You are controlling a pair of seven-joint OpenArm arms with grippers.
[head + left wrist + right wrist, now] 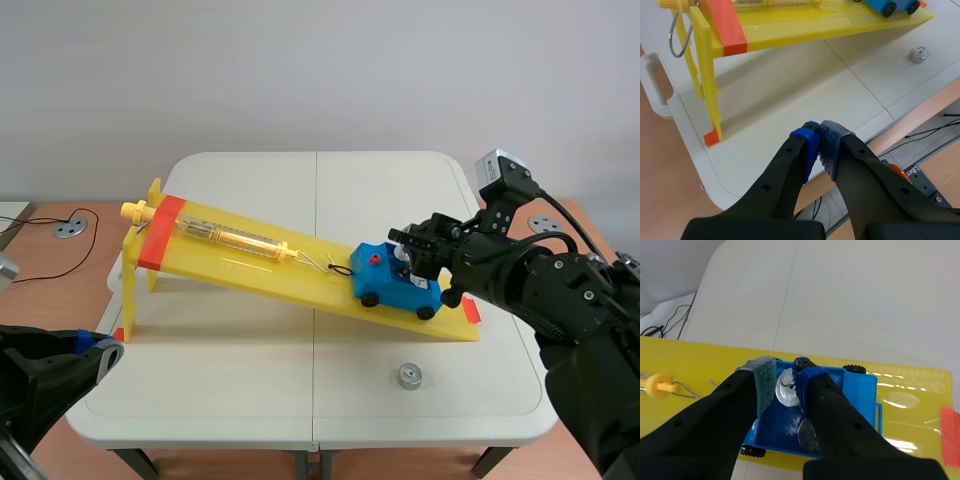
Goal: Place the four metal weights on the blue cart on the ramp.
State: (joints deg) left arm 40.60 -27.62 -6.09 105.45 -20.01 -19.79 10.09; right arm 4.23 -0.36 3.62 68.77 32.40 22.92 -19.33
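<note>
Between the pads of the right hand (784, 382), opening around it in the cart (855, 390), sits a weight (786, 394) — let it go beside the second weight (807, 437) under the hand, then back away gently so the cart does not roll down the ramp (690, 365).

Blue cart (385, 285) low on the yellow ramp (250, 266): two silver weights (808, 434) inside, right claw (784, 381) opening around one, third weight (408, 376) near the ramp's foot.
</note>
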